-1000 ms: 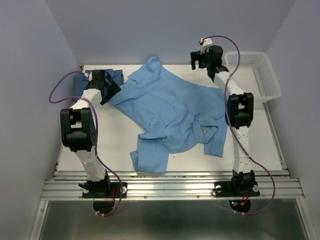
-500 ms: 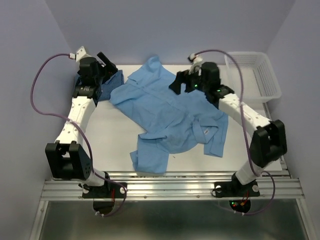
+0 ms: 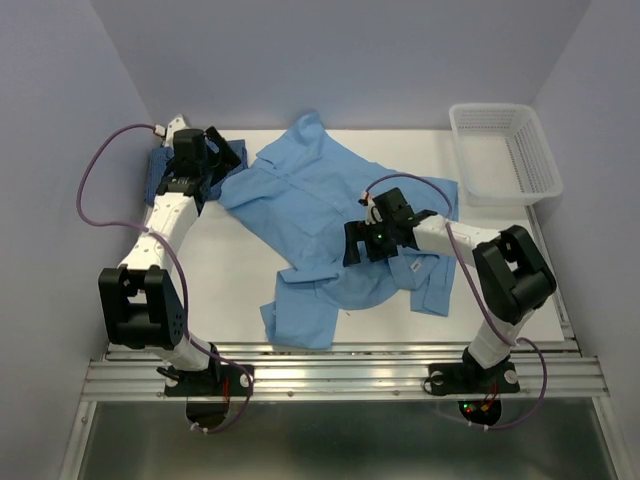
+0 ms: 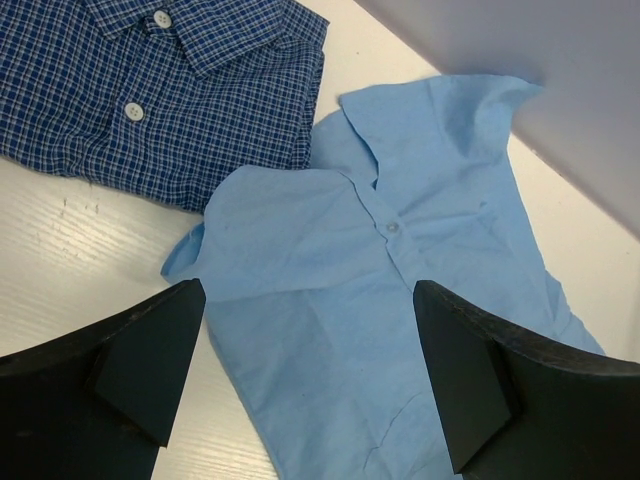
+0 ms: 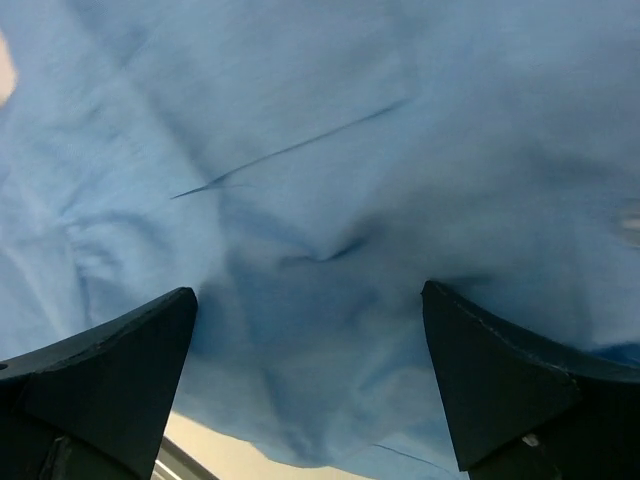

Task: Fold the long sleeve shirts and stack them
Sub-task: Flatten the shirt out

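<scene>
The light sky-blue long sleeve shirt point(image 3: 320, 205) lies spread and rumpled across the middle of the table, one sleeve trailing toward the front point(image 3: 300, 320). The darker checked shirt point(image 3: 158, 178) sits folded in the back left corner, partly behind my left arm; its collar and buttons point(image 4: 150, 70) show in the left wrist view. My left gripper point(image 3: 222, 165) hovers open above the light shirt's left edge point(image 4: 300, 230), holding nothing point(image 4: 308, 295). My right gripper point(image 3: 352, 246) is open and low over the middle of the light shirt point(image 5: 320, 150), with wrinkled cloth between its fingers point(image 5: 308, 295).
A white mesh basket point(image 3: 490, 108) stands at the back right corner. Purple walls close in the back and both sides. A metal rail point(image 3: 340, 375) with both arm bases runs along the near edge. Bare tabletop point(image 3: 225, 270) shows at the left front.
My left gripper opened, rose from the light shirt's left edge, and now hovers by the checked shirt. My right arm swung from the back right down over the shirt's middle.
</scene>
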{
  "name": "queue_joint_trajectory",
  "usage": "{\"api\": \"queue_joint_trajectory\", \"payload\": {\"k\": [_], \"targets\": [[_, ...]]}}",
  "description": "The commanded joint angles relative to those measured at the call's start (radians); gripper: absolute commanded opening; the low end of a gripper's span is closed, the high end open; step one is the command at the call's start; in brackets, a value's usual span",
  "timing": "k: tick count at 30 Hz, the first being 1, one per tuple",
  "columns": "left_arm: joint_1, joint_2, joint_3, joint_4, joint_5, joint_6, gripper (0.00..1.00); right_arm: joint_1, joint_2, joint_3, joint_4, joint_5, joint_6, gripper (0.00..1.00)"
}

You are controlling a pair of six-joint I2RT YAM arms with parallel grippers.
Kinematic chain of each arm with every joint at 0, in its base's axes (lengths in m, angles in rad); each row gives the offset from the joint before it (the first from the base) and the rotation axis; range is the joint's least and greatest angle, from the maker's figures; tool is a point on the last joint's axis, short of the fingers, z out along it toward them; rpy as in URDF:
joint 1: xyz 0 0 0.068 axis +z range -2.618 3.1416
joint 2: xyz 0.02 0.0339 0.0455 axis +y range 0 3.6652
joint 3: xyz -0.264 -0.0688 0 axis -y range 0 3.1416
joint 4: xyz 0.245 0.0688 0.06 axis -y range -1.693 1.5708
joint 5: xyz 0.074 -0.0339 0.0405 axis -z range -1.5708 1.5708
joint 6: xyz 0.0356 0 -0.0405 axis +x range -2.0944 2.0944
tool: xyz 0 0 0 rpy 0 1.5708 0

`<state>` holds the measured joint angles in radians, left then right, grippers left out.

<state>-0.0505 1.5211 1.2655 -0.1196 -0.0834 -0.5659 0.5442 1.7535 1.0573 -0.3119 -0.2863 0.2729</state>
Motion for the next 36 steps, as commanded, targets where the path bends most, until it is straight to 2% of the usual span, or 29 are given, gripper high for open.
{"api": "queue_joint_trajectory", "payload": {"k": [1, 4, 7, 10, 12, 14, 15, 18, 21, 25, 26, 29, 32, 36], "targets": [[0.001, -0.038, -0.028, 0.026, -0.041, 0.023, 0.99, -0.116, 0.053, -0.043, -0.069, 0.093, 0.032, 1.00], [0.005, -0.042, -0.035, 0.021, -0.049, 0.032, 0.99, -0.236, 0.106, -0.022, -0.079, 0.168, 0.006, 1.00], [0.009, -0.041, -0.038, 0.017, -0.049, 0.041, 0.99, -0.338, 0.191, 0.073, -0.085, 0.179, 0.023, 1.00], [0.021, -0.038, -0.035, 0.005, -0.052, 0.046, 0.99, -0.348, 0.312, 0.226, -0.067, 0.180, -0.049, 1.00], [0.023, -0.041, -0.040, 0.000, -0.046, 0.046, 0.99, -0.348, 0.378, 0.389, -0.075, 0.212, -0.119, 1.00], [0.023, -0.048, -0.046, -0.002, -0.039, 0.043, 0.99, -0.348, 0.431, 0.507, -0.117, 0.220, -0.184, 1.00], [0.023, -0.059, -0.060, 0.000, -0.033, 0.035, 0.99, -0.348, 0.454, 0.617, -0.151, 0.204, -0.239, 1.00], [0.023, -0.076, -0.092, 0.009, -0.026, 0.029, 0.99, -0.337, 0.368, 0.665, -0.136, 0.170, -0.323, 1.00], [0.023, -0.081, -0.120, 0.018, -0.007, 0.021, 0.99, -0.279, 0.203, 0.563, -0.056, 0.180, -0.360, 1.00], [0.023, -0.088, -0.163, 0.034, 0.033, 0.009, 0.99, -0.170, 0.048, 0.376, -0.007, 0.280, -0.363, 1.00], [0.023, -0.090, -0.175, 0.040, 0.042, 0.008, 0.99, -0.150, -0.030, 0.284, 0.022, 0.356, -0.356, 1.00], [0.011, -0.104, -0.225, 0.069, 0.071, 0.006, 0.99, -0.112, -0.167, 0.149, 0.053, 0.343, -0.305, 1.00], [-0.017, -0.090, -0.258, 0.080, 0.108, 0.004, 0.99, -0.078, -0.254, 0.021, 0.021, 0.309, -0.284, 1.00], [-0.060, -0.038, -0.296, 0.098, 0.102, -0.012, 0.99, 0.000, -0.304, -0.085, 0.011, 0.332, -0.363, 1.00]]}}
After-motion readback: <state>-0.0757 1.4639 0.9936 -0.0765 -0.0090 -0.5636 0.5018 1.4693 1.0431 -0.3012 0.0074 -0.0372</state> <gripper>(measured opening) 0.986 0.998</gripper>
